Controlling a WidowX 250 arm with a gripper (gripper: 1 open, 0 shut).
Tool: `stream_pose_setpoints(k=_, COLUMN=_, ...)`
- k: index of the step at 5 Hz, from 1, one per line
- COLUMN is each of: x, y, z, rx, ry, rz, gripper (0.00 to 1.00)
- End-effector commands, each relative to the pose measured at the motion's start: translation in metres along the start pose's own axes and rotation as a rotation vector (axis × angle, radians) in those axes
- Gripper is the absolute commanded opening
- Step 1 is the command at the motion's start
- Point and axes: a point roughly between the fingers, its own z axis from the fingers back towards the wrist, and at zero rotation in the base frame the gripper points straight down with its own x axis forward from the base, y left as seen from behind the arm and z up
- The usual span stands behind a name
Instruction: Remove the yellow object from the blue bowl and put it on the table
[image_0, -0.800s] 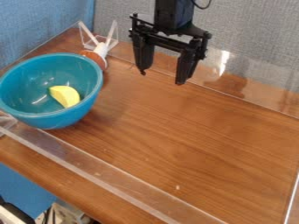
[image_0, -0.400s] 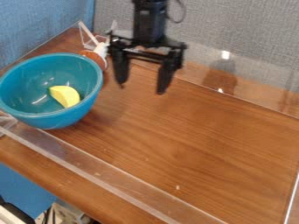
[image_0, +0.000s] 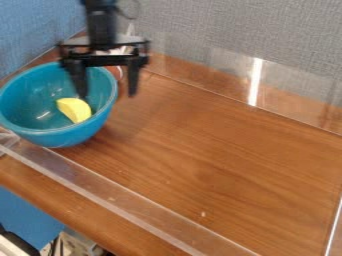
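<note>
Clearly the approach step is in hand, judged from how things lie. On the counter (image_0: 227, 140), the blue bowl (image_0: 30, 100) sits at the left end. Above the bowl's far rim hangs the pincer (image_0: 102, 82), pointing down, spread wide and holding nothing. Inside the bowl, near its middle, lies the yellow object (image_0: 75, 108). Next, the pincer likely needs to centre over it, descend and close. No writing is legible.

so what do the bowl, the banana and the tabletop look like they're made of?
Blue bowl: probably glossy plastic or glazed ceramic; smooth, uniform teal, can't tell which.
Yellow object: looks like smooth moulded plastic, even colour.
Table: polished reddish-brown wood or veneer; grain lines and sheen show.
</note>
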Motion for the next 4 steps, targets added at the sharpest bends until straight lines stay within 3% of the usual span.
stream_pose_setpoints(k=1, x=0.006, y=0.02, z=0.02, rx=-0.054, ry=-0.073, rz=0.171, gripper=1.0)
stream_pose_setpoints(k=2, x=0.016, y=0.03, z=0.015, rx=-0.073, ry=-0.077, rz=0.32, gripper=1.0)
stream_pose_setpoints(k=3, x=0.022, y=0.035, z=0.006, rx=-0.074, ry=-0.073, rz=0.416, gripper=1.0)
stream_pose_setpoints(k=4, x=0.029, y=0.037, z=-0.004, rx=-0.062, ry=-0.075, rz=0.462, gripper=1.0)
